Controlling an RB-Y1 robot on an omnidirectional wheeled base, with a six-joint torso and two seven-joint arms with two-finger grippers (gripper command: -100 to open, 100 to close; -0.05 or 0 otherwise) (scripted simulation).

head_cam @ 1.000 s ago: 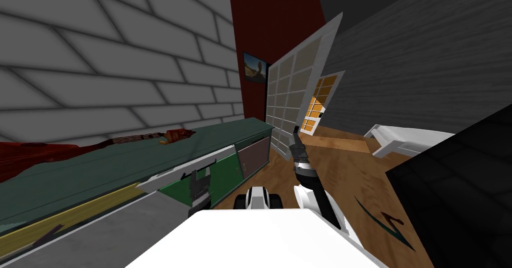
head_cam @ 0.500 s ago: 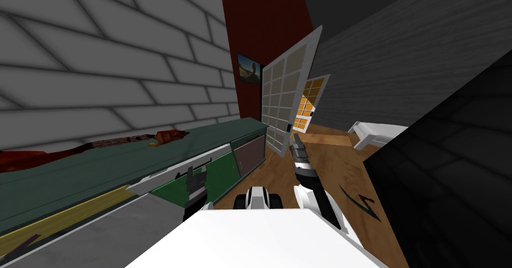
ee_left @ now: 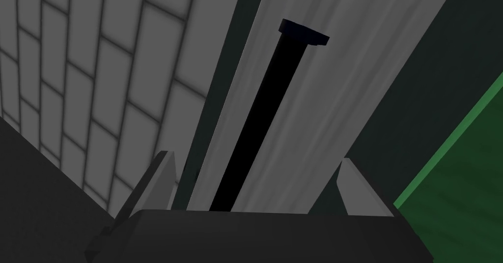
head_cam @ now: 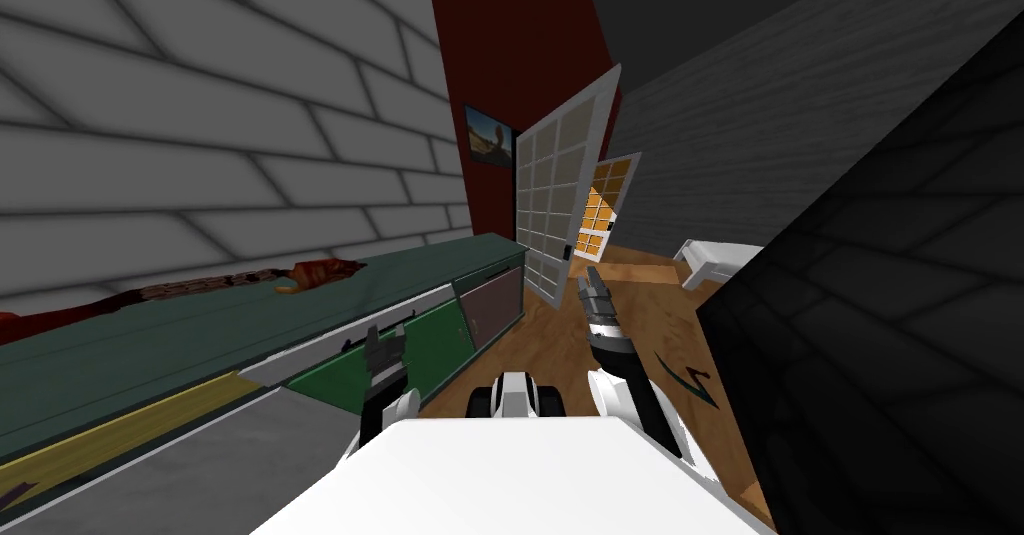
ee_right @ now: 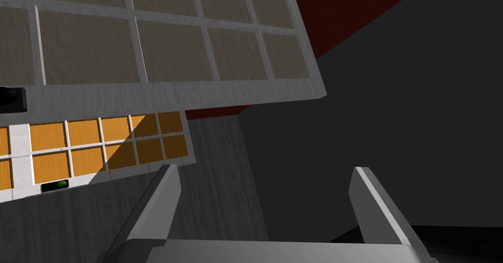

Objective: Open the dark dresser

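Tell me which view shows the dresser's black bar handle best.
The left wrist view: the handle runs along the grey drawer front from between the fingers of the open left tool. The head view gives it as a thin dark line by that tool. The right wrist view faces panelled doors.

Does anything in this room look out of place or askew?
One grey drawer front juts out from the dresser, unlike the flush panel beside it; the left gripper stands open around its black handle. A crumpled red-brown thing sprawls along the dresser top.
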